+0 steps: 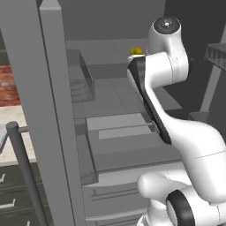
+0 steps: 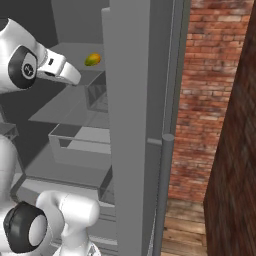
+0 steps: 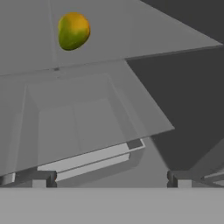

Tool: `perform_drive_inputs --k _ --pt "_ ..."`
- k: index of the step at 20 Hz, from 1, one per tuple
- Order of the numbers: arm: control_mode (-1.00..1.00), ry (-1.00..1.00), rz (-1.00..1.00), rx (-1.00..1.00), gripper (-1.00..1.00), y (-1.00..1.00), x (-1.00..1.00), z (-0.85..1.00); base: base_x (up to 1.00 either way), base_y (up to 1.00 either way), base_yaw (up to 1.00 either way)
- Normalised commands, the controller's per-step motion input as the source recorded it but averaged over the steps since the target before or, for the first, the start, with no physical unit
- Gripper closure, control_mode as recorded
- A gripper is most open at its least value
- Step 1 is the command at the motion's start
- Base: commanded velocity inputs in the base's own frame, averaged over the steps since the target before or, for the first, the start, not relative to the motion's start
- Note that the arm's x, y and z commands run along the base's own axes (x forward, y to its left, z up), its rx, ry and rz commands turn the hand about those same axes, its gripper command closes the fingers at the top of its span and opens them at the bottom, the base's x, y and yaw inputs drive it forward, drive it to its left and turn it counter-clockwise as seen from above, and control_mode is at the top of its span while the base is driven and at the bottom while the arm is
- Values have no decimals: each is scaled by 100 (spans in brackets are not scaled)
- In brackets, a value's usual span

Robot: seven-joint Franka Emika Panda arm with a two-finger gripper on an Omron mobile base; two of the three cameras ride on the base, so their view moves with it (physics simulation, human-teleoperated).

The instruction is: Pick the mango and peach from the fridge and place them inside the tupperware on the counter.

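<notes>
Mango (image 3: 73, 30) on fridge shelf (image 3: 144, 39), unlabelled

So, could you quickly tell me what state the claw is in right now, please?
Claw: open and empty, short of the mango on the fridge shelf.

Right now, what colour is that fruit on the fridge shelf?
The mango is yellow-green with an orange blush on top, clearest in the hand view.
</notes>
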Motion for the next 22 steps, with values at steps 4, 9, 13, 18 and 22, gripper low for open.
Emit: perform_drive_inputs --k 4,9,13,18,22 --pt "-100 3 1 0 -100 3 75 5 0 0 0" --pt "-100 1 0 0 -100 2 81 1 0 0 0" --pt "-100 0 7 0 -100 0 81 4 0 0 0" --pt "-100 0 8 0 -100 0 77 0 0 0 0" --pt "-100 0 1 -3 -100 0 69 0 0 0 0"
